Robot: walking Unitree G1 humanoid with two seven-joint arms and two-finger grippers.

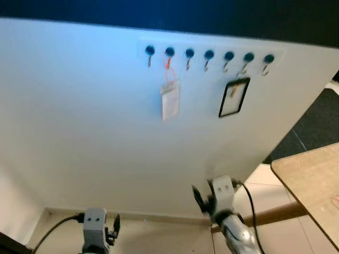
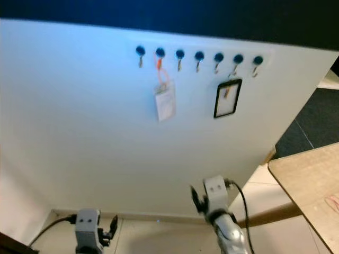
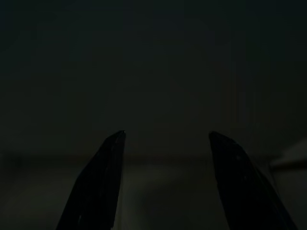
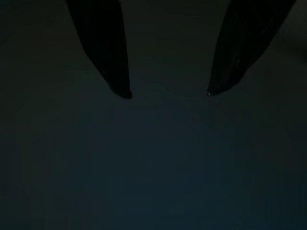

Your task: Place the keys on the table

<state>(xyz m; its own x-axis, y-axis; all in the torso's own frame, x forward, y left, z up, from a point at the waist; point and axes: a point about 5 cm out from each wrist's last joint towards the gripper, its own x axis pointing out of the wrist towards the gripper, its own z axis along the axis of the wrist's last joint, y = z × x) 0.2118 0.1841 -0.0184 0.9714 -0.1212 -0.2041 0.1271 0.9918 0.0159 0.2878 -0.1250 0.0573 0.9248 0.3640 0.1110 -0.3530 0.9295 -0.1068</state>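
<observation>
Landmark: a row of hooks is fixed high on a white wall panel; every place below is given relative to it.
Keys: no plain bunch of keys can be made out. An orange loop with a white tag hangs from the second hook from the left, and a black-framed card hangs below the hooks toward the right of the row. Whether either carries the keys cannot be told.
Tabletop: a wooden tabletop is seen well below the row and off to its right, with only its corner in view.
Right hand: the right hand is held low, well below the row and roughly under the black-framed card; its two fingers are spread wide, with nothing between them.
Left hand: the left hand hangs lower, below the left part of the row, also spread wide and empty.
Step judged: the keys have not yet been taken; a long upward reach is called for.
Risk, wrong item: the tag could be mistaken for the keys, since the items are small and blurred.
Risk, snag: if the loop is pulled outward and not lifted over the hook's tip, it could catch and slip from the fingers.
Risk, drop: a thin loop pinched by long fingers could fall to the floor below the row.
Risk, reach: the wall panel could be struck if the height is misjudged.
</observation>
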